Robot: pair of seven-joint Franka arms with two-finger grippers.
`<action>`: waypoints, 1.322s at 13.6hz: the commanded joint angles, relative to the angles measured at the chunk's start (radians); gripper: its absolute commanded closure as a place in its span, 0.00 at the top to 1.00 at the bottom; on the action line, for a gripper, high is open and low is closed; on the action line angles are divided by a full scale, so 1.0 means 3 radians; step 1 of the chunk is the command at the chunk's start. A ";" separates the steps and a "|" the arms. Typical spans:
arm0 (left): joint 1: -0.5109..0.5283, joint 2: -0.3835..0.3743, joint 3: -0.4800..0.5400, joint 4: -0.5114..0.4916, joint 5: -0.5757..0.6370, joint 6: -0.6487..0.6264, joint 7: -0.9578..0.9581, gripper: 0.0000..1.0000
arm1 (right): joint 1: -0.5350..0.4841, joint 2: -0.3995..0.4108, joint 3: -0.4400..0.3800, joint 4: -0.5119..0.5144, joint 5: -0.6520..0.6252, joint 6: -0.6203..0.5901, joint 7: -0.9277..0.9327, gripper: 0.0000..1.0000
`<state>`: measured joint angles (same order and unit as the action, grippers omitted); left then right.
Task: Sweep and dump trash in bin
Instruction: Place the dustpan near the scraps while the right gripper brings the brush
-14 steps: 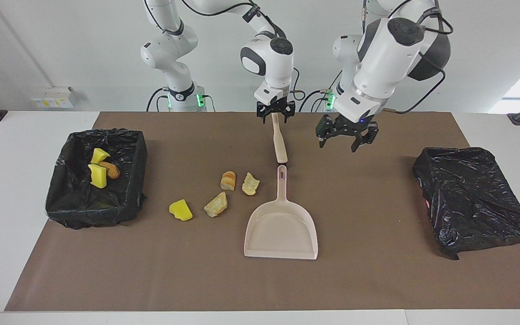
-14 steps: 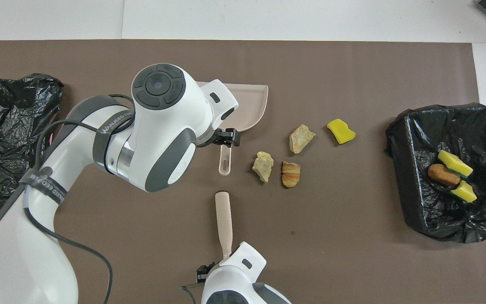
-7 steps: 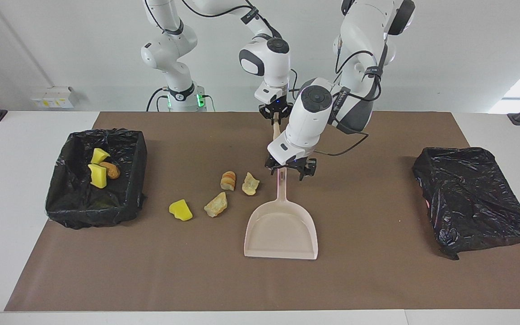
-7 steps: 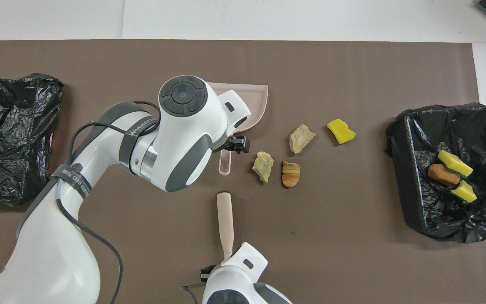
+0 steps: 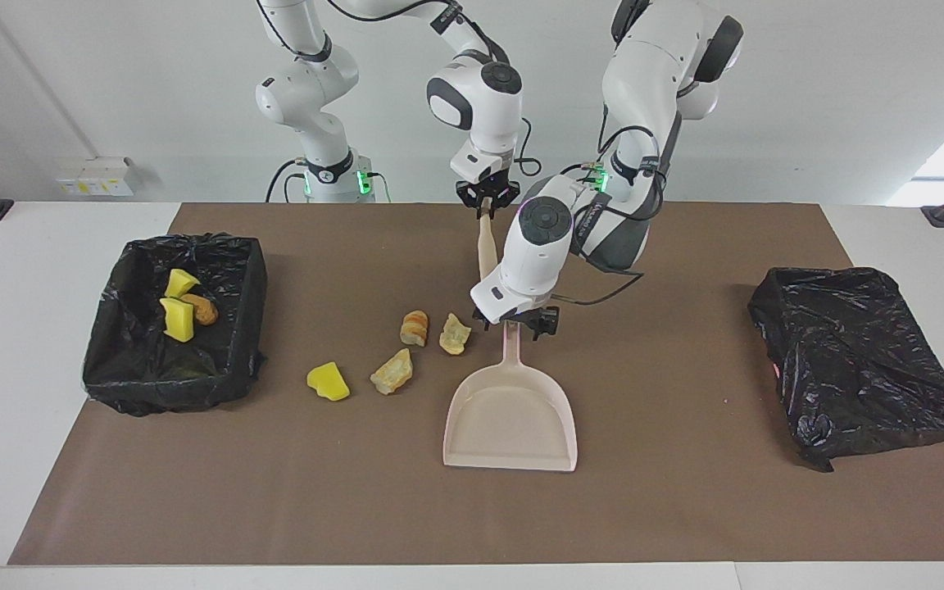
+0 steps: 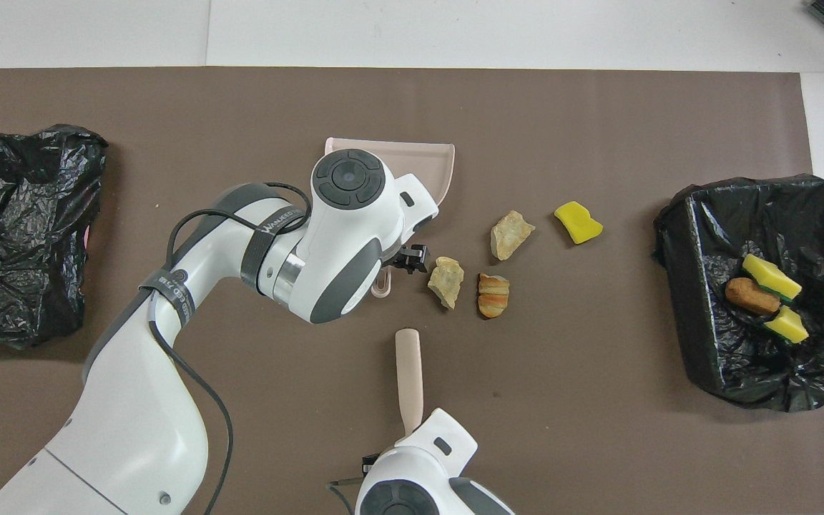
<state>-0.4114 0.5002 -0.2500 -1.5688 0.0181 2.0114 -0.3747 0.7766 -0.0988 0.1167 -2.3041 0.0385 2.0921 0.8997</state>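
Note:
The pink dustpan (image 5: 510, 414) (image 6: 435, 170) lies flat on the brown mat, handle toward the robots. My left gripper (image 5: 519, 323) (image 6: 399, 262) is down at that handle, open, with a finger on each side of it. My right gripper (image 5: 484, 199) is shut on the top of a beige sweeping stick (image 5: 485, 246) (image 6: 408, 372), which slants down toward the dustpan handle. Several trash lumps lie beside the dustpan toward the right arm's end: a yellow sponge chunk (image 5: 328, 382) (image 6: 578, 222) and three tan pieces (image 5: 392, 371) (image 5: 415, 327) (image 5: 455, 334). The black-lined bin (image 5: 169, 385) (image 6: 741, 379) holds three more lumps.
A crumpled black plastic bag (image 5: 857, 360) (image 6: 18, 229) covers a box at the left arm's end of the mat. The left arm's wrist hangs over the dustpan's handle end and hides all but its tip from above.
My left arm came down onto the dustpan handle. My right gripper closed on the stick and shifted it slightly toward the trash.

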 commanded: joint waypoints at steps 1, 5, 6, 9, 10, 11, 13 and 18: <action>-0.0030 -0.0046 0.0036 -0.0001 0.0083 -0.0129 -0.0009 0.00 | -0.0333 -0.0279 0.0005 -0.0041 -0.0072 -0.0391 -0.0023 0.00; -0.0025 -0.0082 0.0036 0.0009 0.0287 -0.0180 0.0067 0.00 | -0.0727 -0.0320 0.0005 -0.0041 -0.0475 -0.0669 -0.0344 0.00; -0.0015 -0.0092 0.0036 0.0009 0.0358 -0.0256 0.0159 0.00 | -0.0809 -0.0310 0.0005 -0.0041 -0.0628 -0.0669 -0.0441 0.00; 0.0174 -0.0373 0.0061 -0.0017 0.0374 -0.0694 0.1091 0.00 | -0.1253 -0.0213 0.0015 -0.0041 -0.1038 -0.0567 -0.0824 0.00; 0.0281 -0.0460 0.0061 -0.0017 0.0374 -0.0904 0.1556 0.00 | -0.1381 -0.0187 0.0015 -0.0041 -0.1165 -0.0455 -0.0947 0.00; 0.0338 -0.0516 0.0071 -0.0017 0.0374 -0.1063 0.1855 0.00 | -0.1488 -0.0157 0.0015 -0.0041 -0.1273 -0.0353 -0.1050 0.00; 0.0557 -0.0644 0.0076 -0.0037 0.0380 -0.1431 0.2350 0.00 | -0.1703 -0.0090 0.0020 -0.0041 -0.1477 -0.0108 -0.1208 0.00; 0.0702 -0.1252 0.0076 -0.0975 0.0610 -0.1317 0.3538 0.00 | -0.2429 0.0252 0.0015 0.0030 -0.1622 0.0726 -0.2378 0.00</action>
<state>-0.1903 0.2425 -0.2209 -1.6740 0.1713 1.5353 0.6083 0.1167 -0.0708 0.1083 -2.3143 -0.4236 2.2421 0.3066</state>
